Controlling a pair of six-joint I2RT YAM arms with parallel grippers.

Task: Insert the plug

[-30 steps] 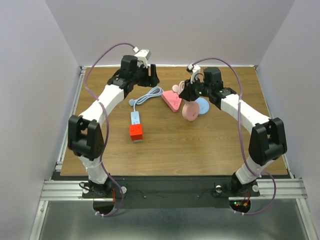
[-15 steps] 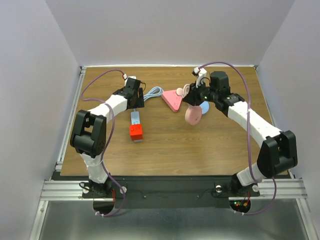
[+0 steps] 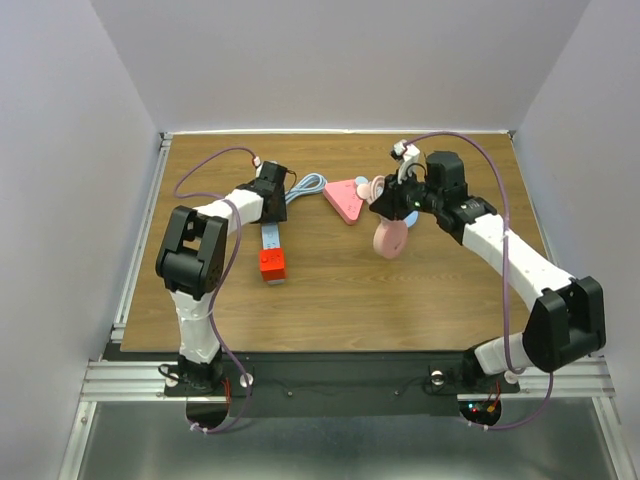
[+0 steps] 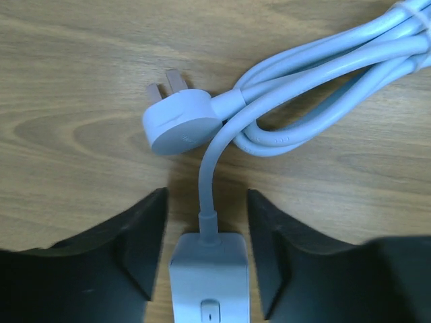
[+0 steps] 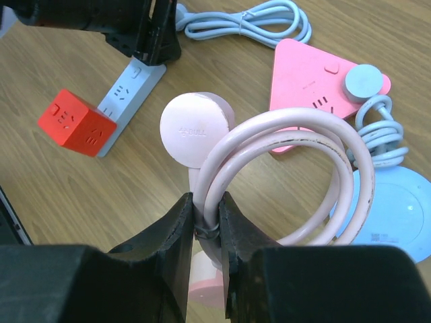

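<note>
Pink cord coil [image 5: 289, 128] clamped in R gripper [image 5: 205, 208], its round plug [image 5: 196, 128] held off table, right of grey power strip [image 5: 128, 91]. L gripper [image 4: 207, 202] fingers apart, straddling strip's far end at left. Plug not inserted yet; alignment + push-in remain.

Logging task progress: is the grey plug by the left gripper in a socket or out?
Out. The grey plug lies on the table, its prongs bare, not in any socket.
</note>
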